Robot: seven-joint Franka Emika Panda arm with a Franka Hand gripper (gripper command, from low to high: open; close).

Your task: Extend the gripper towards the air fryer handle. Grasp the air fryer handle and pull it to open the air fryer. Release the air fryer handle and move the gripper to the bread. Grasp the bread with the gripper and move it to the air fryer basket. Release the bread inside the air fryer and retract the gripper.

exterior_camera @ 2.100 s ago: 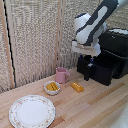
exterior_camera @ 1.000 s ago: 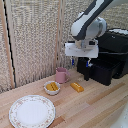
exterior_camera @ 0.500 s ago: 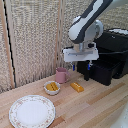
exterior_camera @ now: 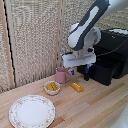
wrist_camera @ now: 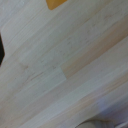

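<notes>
Tool [exterior_camera: 79, 73] now farther from one air fryer [exterior_camera: 111, 59], over one bread [exterior_camera: 77, 87].

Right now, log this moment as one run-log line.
phase: moving to bread | gripper: above table, nothing visibly held, jaws open | bread: on table beside small bowl | air fryer: drawer pulled out

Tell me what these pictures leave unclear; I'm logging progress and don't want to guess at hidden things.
- Air fryer, exterior view: the frame's right edge cuts it off, and the arm covers part of its front; the handle can't be picked out.
- Gripper, exterior view: fingers small and blurred, but visibly open.
- Bread, wrist view: only a corner shows at the frame edge.
- Small white bowl: contents too blurred to identify.
</notes>
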